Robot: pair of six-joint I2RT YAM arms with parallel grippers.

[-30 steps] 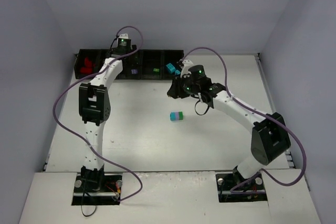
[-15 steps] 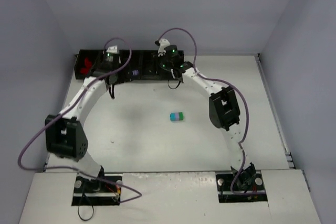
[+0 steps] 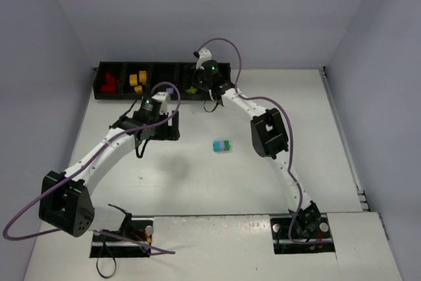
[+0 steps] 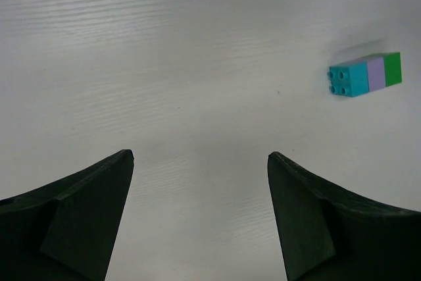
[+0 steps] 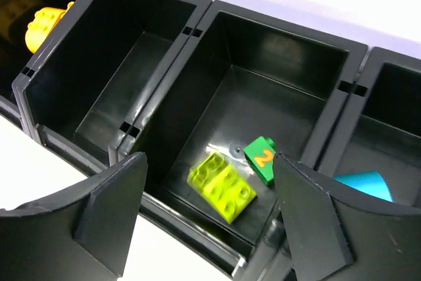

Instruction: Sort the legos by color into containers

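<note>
Plainly a cyan-lilac-green striped brick [image 4: 365, 75].

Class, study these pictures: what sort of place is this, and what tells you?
Probably a robotics lab test cell: a left arm and right arm bolted to a white table, bare walls around it, a black tray of bricks.

Black tray [image 5: 279, 31], lime brick [image 5: 222, 186], green brick [image 5: 262, 158] (orange numeral, seemingly "2").
</note>
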